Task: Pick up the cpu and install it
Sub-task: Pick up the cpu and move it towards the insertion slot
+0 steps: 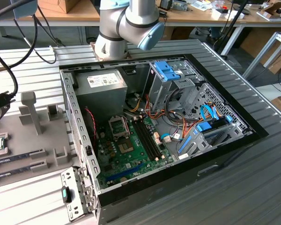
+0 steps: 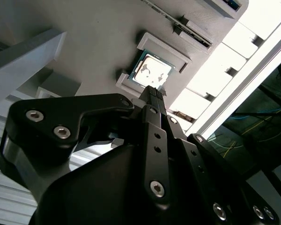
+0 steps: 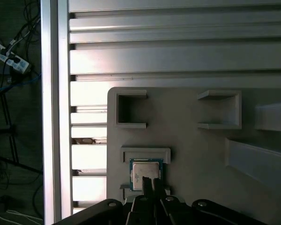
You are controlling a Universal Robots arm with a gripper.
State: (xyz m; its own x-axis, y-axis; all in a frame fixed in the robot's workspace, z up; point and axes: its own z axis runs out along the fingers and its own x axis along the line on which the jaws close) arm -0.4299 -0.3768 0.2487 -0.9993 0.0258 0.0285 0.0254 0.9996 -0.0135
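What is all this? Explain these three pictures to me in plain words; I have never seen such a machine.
It is a robot arm working beside an open computer case. The exterior view comes from a camera standing off the arm. It shows the case with its green board inside, and on the exterior view's left a grey holder plate with parts laid out on it. The two wrist views come from cameras riding on the arm, looking past its black jaws. In both wrist views the jaws hang over the cpu, a small silvery square with a green rim, which sits in its pocket on the holder plate. The jaws stand shut and hold nothing; the cpu is not yet picked up.
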